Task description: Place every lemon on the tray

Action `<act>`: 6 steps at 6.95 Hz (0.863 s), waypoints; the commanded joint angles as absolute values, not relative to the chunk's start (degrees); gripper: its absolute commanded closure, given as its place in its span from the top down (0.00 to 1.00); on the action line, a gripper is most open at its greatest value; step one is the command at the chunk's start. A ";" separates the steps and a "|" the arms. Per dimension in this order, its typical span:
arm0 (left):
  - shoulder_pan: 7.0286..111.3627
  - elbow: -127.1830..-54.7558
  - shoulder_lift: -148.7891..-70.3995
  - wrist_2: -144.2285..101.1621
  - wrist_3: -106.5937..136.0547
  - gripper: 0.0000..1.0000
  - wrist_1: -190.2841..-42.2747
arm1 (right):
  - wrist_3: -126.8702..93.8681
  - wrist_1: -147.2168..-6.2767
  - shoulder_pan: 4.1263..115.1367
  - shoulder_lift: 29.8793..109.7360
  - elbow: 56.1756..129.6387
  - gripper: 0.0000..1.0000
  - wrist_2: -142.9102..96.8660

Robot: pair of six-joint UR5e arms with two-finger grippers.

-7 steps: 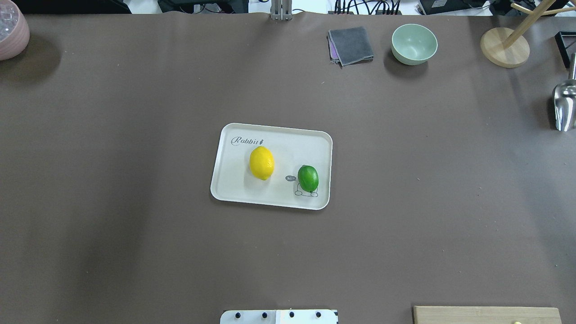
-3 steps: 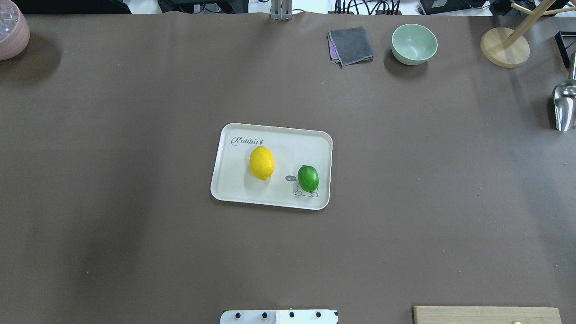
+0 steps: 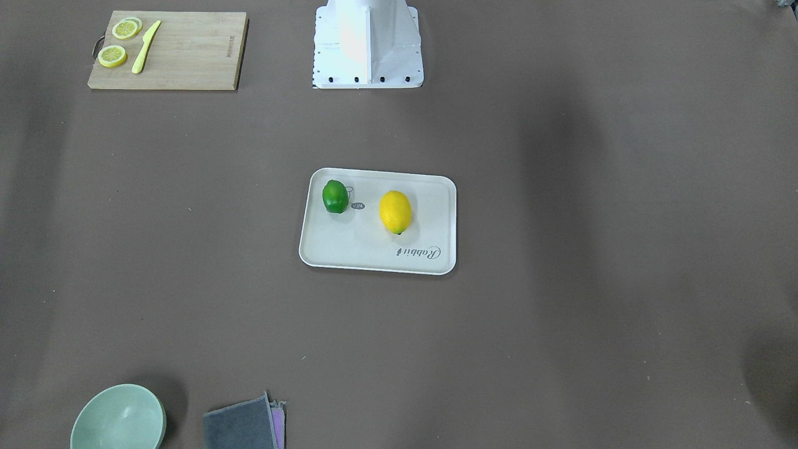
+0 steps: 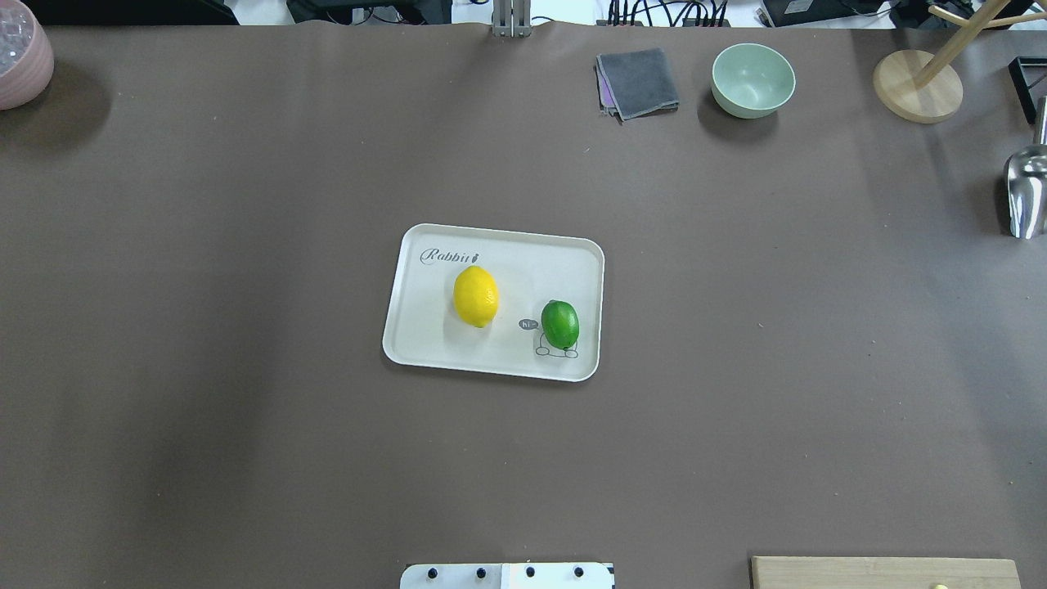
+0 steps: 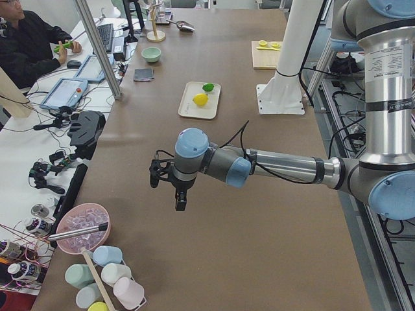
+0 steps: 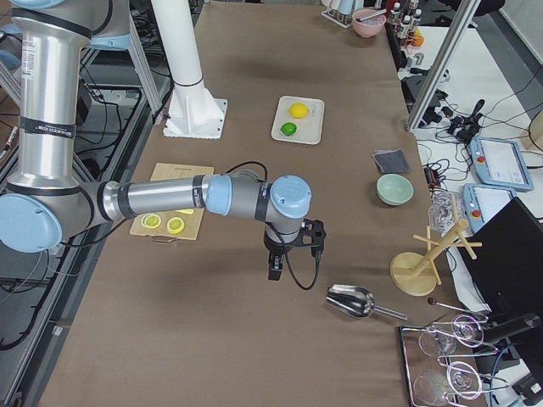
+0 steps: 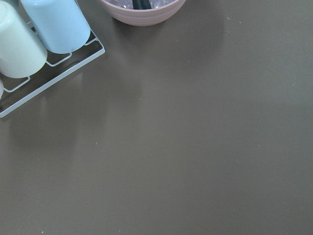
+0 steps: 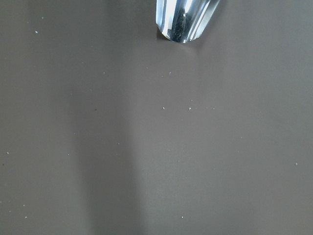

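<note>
- Shows yellow lemon [image 4: 476, 296] and green lemon [image 4: 560, 324] apart inside tray [image 4: 425, 343].
- Probably finished; calls for no further move.
- Cannot tell grip state of left gripper [image 5: 179, 194], right gripper [image 6: 276, 264].

One yellow lemon [image 4: 476, 296], one green lemon [image 4: 560, 324] (both whole), one tray [image 4: 421, 331].

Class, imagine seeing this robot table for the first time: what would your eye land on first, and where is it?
The bright yellow lemon and the glossy green lemon stand out, lying apart on the cream tray in the middle of the brown table. Next come the left gripper and the right gripper, hanging over the table near its opposite ends, far from the tray.
</note>
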State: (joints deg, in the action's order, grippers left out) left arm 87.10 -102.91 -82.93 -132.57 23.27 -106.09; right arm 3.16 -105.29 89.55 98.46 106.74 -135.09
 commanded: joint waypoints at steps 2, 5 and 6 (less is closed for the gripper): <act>86.84 -103.35 -82.62 -133.15 22.33 0.98 -107.22 | 3.25 -105.29 89.91 98.79 107.31 1.00 -135.26; 86.84 -102.83 -82.53 -132.54 22.32 0.98 -107.58 | 3.25 -104.16 89.91 98.96 106.79 1.00 -135.18; 86.84 -102.92 -82.27 -132.63 22.41 0.98 -107.49 | 3.25 -104.15 90.17 99.05 106.79 1.00 -135.18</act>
State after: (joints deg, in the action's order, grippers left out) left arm 86.84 -102.93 -82.51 -132.61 22.36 -107.51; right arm 3.25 -104.44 89.99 98.95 106.85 -135.18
